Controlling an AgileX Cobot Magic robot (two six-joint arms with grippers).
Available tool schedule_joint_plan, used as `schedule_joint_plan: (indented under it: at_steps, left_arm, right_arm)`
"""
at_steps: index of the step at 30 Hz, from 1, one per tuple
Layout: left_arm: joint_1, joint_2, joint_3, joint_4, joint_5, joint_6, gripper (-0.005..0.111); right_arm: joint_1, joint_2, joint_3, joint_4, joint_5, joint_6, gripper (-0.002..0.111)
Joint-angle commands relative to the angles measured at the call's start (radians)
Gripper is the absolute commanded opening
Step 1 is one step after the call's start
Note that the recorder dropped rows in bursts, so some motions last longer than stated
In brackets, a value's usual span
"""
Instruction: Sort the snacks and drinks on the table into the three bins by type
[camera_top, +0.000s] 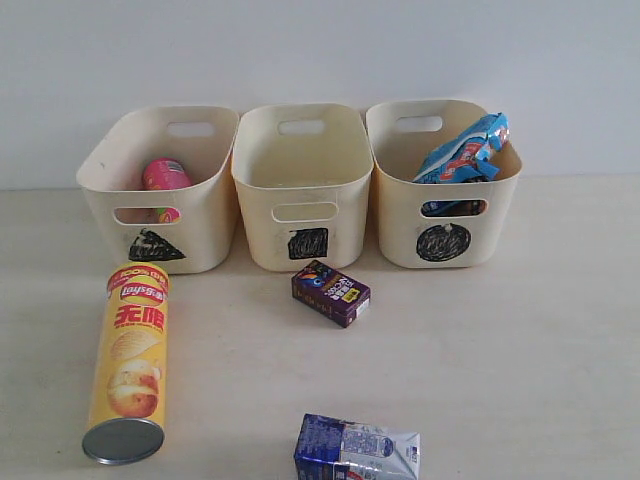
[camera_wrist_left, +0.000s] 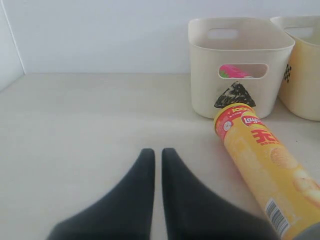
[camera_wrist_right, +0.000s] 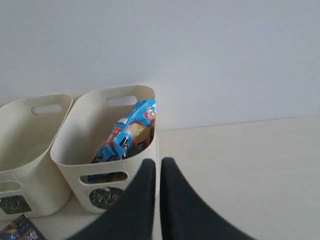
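Nearest us, blue-and-white drink carton (camera_top: 356, 452) lies on its side on pale beige wood-grain table (camera_top: 520, 350). We see tall yellow Lay's chip tube (camera_top: 130, 365) lying flat at exterior-view left, lid end just before cream plastic triangle bin (camera_top: 205, 225), which holds pink chip tube (camera_top: 165, 175). Small dark purple drink box (camera_top: 331, 293) sits before square bin (camera_top: 260, 225). Blue foil bag (camera_top: 465, 150) sticks out of circle bin (camera_top: 400, 225). Left gripper (camera_wrist_left: 157, 155) and right gripper (camera_wrist_right: 156, 165) both have fingers pressed together, pinching nothing.
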Motion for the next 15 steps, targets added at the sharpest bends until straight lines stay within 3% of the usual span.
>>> schedule_joint_plan:
  at_steps: [1,6,11,15]
  left_arm:
    - [0.001,-0.003,0.004,0.004,-0.008,0.009,0.004]
    - [0.001,-0.003,0.004,0.017,-0.07,0.009,0.004]
    - [0.001,-0.003,0.004,0.018,-0.312,0.009,0.004]
    - [0.001,-0.003,0.004,0.018,-0.405,0.009,0.004]
  right_arm:
    - [0.037,-0.085,0.107,-0.002,-0.034,-0.002,0.0]
    - [0.063,-0.175,0.195,-0.002,-0.03,-0.002,0.0]
    - [0.063,-0.277,0.237,-0.002,-0.013,0.005,0.0]
    - [0.063,-0.315,0.237,-0.004,0.018,-0.009,0.0]
